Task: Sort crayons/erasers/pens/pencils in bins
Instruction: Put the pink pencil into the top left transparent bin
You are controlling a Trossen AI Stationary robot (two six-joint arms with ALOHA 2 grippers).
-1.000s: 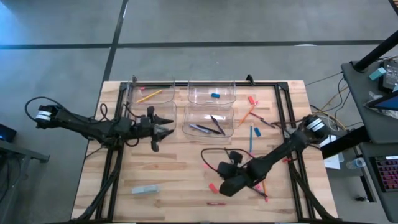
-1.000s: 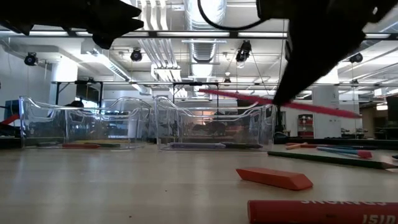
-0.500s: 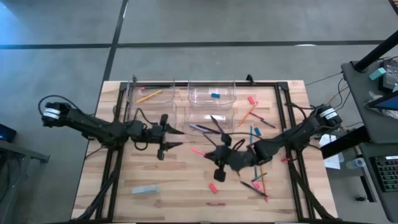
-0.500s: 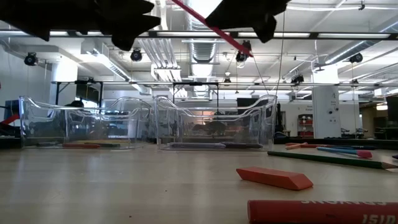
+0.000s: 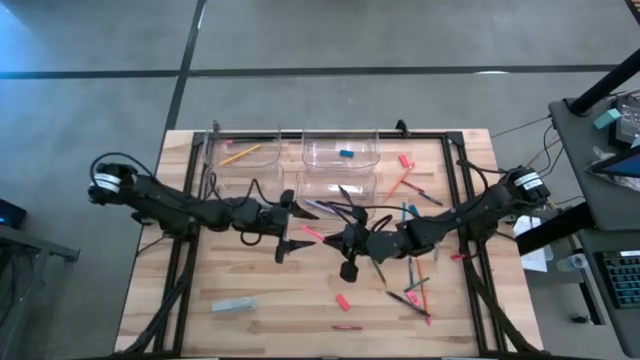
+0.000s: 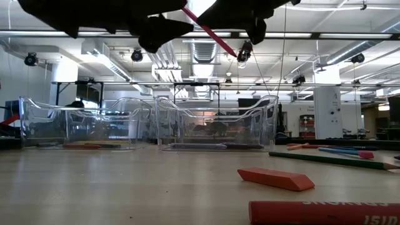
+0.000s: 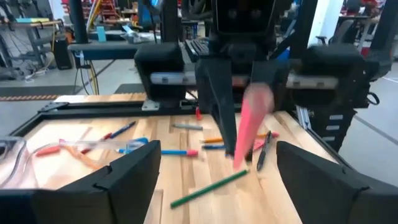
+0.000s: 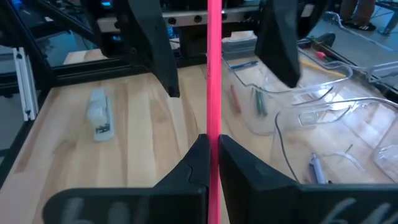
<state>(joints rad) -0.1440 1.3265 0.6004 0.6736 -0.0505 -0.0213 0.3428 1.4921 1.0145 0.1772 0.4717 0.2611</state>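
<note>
Mid-table, right jaws [image 8: 209,155] pinch pink pencil [image 8: 214,68].

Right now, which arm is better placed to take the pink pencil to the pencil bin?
The left. Its open left gripper faces the pink pencil that the right gripper holds out, and the bin with the orange pencil stands on its side.
</note>
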